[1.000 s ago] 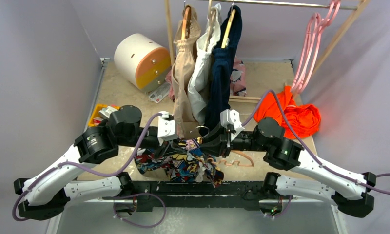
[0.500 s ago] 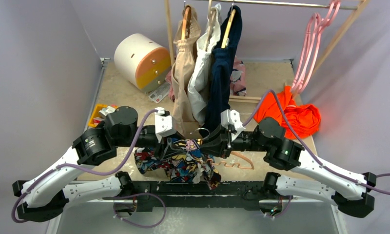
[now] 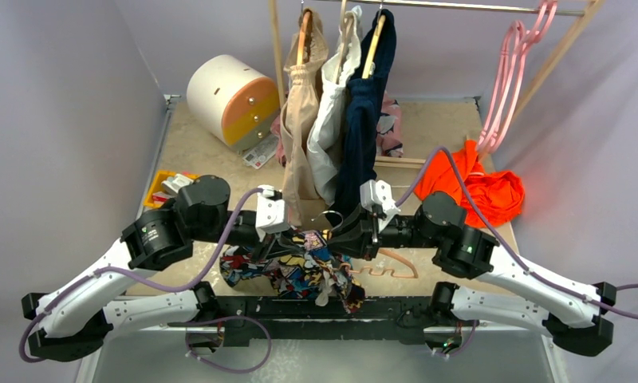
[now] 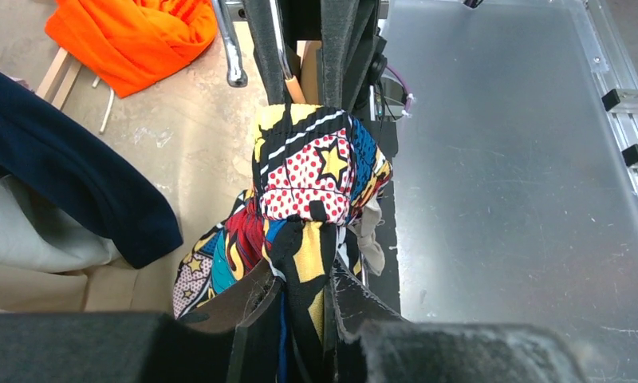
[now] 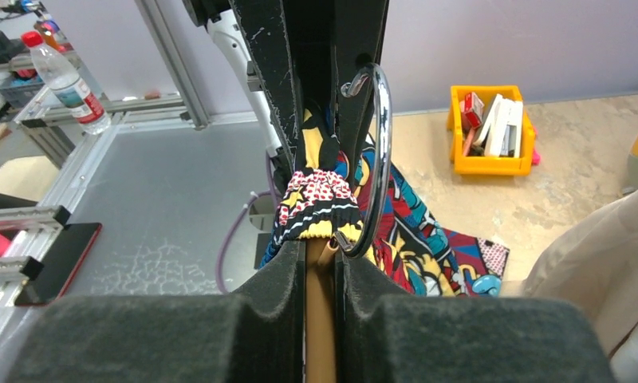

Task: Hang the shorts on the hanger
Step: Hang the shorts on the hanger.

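The left gripper (image 4: 304, 291) pinches the bright comic-print cloth shorts (image 4: 320, 171), which look light and floppy. The right gripper (image 5: 320, 267) squeezes the thin peach wavy hanger (image 3: 387, 270). I'd grab the waistband.

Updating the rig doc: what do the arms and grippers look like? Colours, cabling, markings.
The left arm and right arm match: white link shells, black joint housings, a small white mark at each elbow. A lilac cable runs along each. White camera modules sit at the wrists. The left gripper and right gripper have black fingers with dark matte pads.
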Motion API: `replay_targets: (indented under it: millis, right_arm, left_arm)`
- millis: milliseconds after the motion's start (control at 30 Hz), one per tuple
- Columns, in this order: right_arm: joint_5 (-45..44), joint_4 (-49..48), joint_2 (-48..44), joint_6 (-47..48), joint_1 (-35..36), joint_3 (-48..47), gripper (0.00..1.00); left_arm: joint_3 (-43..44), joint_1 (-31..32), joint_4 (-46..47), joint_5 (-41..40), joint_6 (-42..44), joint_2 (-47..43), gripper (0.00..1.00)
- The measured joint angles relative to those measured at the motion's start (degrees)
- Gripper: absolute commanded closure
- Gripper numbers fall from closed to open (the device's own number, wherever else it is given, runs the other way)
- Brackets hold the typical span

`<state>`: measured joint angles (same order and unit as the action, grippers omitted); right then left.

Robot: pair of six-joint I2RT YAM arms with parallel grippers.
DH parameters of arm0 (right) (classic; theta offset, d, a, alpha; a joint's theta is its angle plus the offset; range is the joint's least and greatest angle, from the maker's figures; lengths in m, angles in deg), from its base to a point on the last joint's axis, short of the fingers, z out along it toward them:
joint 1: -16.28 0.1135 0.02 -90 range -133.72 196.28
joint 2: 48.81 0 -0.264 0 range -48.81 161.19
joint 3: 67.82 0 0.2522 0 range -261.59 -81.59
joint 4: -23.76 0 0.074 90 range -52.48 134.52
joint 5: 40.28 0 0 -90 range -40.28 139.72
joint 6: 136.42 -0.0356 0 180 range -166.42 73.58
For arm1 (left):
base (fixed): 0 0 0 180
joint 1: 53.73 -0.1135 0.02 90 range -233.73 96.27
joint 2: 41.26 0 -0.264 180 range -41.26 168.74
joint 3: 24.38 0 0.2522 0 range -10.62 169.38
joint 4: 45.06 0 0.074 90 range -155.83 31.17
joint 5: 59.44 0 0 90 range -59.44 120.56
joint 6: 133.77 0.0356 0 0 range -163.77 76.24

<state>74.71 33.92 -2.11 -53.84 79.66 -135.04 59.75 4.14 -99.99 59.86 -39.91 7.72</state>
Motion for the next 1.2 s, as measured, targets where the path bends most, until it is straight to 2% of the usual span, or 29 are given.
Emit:
replay_targets:
  millis: [100, 233, 467, 733, 1200]
  right_arm:
    - [-0.2, 1.4, -0.1, 0.1, 0.0, -0.6, 0.66]
    - [-0.1, 3.1, -0.2, 0.5, -0.1, -2.2, 0.56]
    - [-0.2, 3.8, -1.3, -0.1, -0.1, -2.8, 0.56]
    - [-5.2, 1.6, -4.4, -3.8, 0.0, -3.1, 0.50]
    - [-14.0, 1.1, 0.5, -6.1, 0.1, -5.5, 0.44]
  left_arm:
    - [0.0, 0.0, 0.1, -0.2, 0.0, 0.0, 1.00]
    - [-0.4, -0.1, 0.4, -2.1, -0.3, -1.3, 1.00]
    - [-1.9, -0.1, 1.0, -4.3, -1.0, -3.6, 1.00]
    - [-2.6, -0.8, 1.3, -7.6, -1.7, -4.1, 1.00]
    - [-2.6, -1.2, 1.3, -9.0, -2.7, -4.7, 1.00]
